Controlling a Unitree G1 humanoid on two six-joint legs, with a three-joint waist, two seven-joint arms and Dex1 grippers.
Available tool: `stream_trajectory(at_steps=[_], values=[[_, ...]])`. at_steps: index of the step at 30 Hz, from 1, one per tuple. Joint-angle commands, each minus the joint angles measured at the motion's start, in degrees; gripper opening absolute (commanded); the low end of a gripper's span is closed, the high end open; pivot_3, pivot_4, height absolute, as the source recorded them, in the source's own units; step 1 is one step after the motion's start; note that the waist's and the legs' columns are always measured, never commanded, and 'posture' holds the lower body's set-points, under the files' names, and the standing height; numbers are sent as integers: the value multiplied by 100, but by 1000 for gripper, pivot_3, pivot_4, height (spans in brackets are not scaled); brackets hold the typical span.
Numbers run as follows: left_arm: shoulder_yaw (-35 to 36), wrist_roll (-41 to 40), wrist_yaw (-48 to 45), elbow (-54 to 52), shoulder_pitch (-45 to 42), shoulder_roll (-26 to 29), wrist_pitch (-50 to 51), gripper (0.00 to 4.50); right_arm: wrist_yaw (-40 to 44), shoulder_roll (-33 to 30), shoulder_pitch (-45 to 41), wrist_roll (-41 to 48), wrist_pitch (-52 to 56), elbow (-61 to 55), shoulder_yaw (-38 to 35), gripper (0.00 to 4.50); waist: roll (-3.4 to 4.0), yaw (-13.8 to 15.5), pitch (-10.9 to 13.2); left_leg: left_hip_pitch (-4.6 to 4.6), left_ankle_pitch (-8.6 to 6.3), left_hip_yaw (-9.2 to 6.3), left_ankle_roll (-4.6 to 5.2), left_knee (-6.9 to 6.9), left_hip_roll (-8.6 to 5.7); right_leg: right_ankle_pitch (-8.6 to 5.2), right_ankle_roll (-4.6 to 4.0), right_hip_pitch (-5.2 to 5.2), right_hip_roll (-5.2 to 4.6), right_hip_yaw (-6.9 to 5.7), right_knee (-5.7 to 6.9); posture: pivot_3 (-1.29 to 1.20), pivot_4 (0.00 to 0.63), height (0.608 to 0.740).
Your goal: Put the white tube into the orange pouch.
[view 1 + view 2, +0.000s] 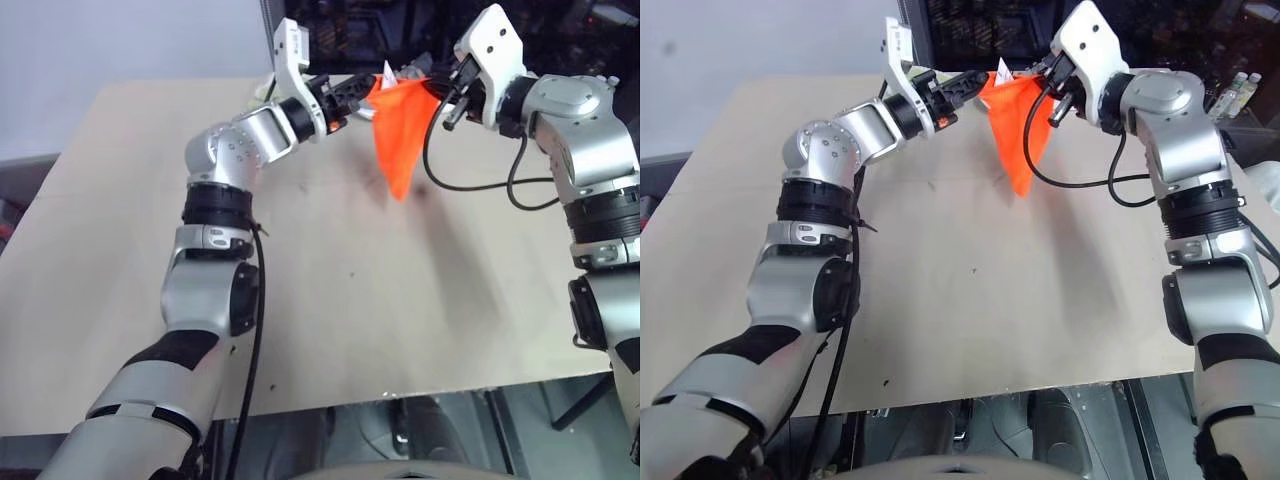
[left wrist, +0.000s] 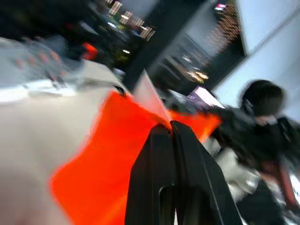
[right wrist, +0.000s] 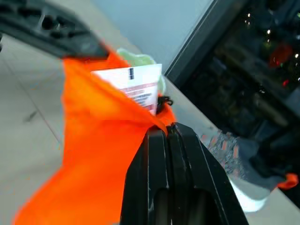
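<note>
1. Pale wood counter (image 1: 330,300) spreads under both arms in the left eye view, with dark shelving behind its far edge. Above it the bright neon-orange soft fabric pouch (image 1: 398,135) hangs clear of the surface, sagging to a point. The left claw (image 1: 362,97) and the right claw (image 1: 436,92) each pinch an upper corner, jaws closed on the fabric.

2. The right eye view gives the same scene, and adds a clearer look at the slim flattened white squeeze tube (image 1: 1003,72): its end pokes up out of the pouch's top edge between the two claws.

3. The left wrist view looks along that claw's two black fingers (image 2: 154,159), pressed together on the orange fabric. A white tip stands above the rim just beyond them. The other arm sits in the blurred background.

4. The right wrist view shows what the others do not: the tube's printed face with reddish and dark marks, seated partly inside the mouth, and a folded pale green cloth (image 3: 140,58) behind it. This claw's fingers are likewise shut on the pouch's rim.

5. As I judge it, the tube is in but not fully down. Keeping both corners held high and level, so the mouth stays up, should let the tube slide deeper without tipping out.
</note>
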Motion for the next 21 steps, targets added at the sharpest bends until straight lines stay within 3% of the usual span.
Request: stream_trajectory(at_steps=[1, 3, 5, 6, 8, 9, 11, 14, 20, 21], values=[[-15, 324, -243, 30, -93, 61, -350, 0, -593, -164, -204, -335, -301, 108, -409, 56, 1, -1, 0, 0, 0, 0, 0, -8, 0, 0, 0, -1, 0, 0, 1, 0, 150, 740], [546, 486, 731, 1152, -556, 99, -1127, 0, -684, -288, -349, -399, -479, 418, -545, 56, 0, 13, 1, -12, 0, -5, 0, -6, 1, 0, 0, -8, 0, -6, -1, 0, 150, 740], [-16, 115, -385, 149, -233, 43, 7, 0, 313, -95, 272, 451, 347, -941, -314, 56, 2, 5, 0, -53, 1, -9, 0, 19, -1, 1, 1, -48, -1, -8, -1, 0, 150, 740], [-420, 334, -731, -486, 90, 21, -119, 0, 201, -73, 478, 253, 348, -1258, -179, 56, 4, -12, -2, -67, 1, -9, 0, 22, 1, 2, 1, -60, 1, -6, 14, 0, 150, 740], [-112, 729, -15, -24, 13, -32, -852, 0, -505, -239, 501, -369, 107, -1014, -255, 56, 6, -34, -2, -66, -1, -13, 2, 12, 3, 1, 2, -55, 3, -5, 10, 0, 150, 740], [-100, 748, -57, -228, 180, 41, -749, 0, -382, -281, 764, -62, 539, -1490, -436, 56, 6, 8, 1, -69, -1, -15, 3, 13, 1, 1, 2, -59, 1, -5, 11, 0, 150, 740], [-500, 422, -629, -1523, 956, 255, 145, 0, 25, -310, 1502, 575, 1379, -2827, -477, 56, 7, 12, 0, -79, 0, -14, 2, 29, 0, 5, 8, -66, 2, -7, 5, 0, 150, 740], [-361, 290, -194, -2452, 1759, 255, 656, 0, 37, -388, 2509, 965, 2275, -4455, -272, 56, 20, 0, -20, -59, -12, -36, 16, 19, 11, 0, 9, -49, 3, 2, 17, 0, 150, 740], [-291, -6, -255, -3609, 2559, 554, 1410, 0, -480, -83, 3206, 1450, 3401, -5792, -280, 56, 18, 13, -14, -59, -18, -38, 31, 53, 0, 9, 23, -47, 0, 11, 11, 0, 150, 740], [-282, -47, -282, -3708, 2623, 591, 1475, 0, -546, -63, 3191, 1479, 3483, -5816, -336, 300, 18, 13, -14, -46, -21, -40, 38, 54, 1, 10, 23, -36, 1, 10, 12, 0, 150, 740]])
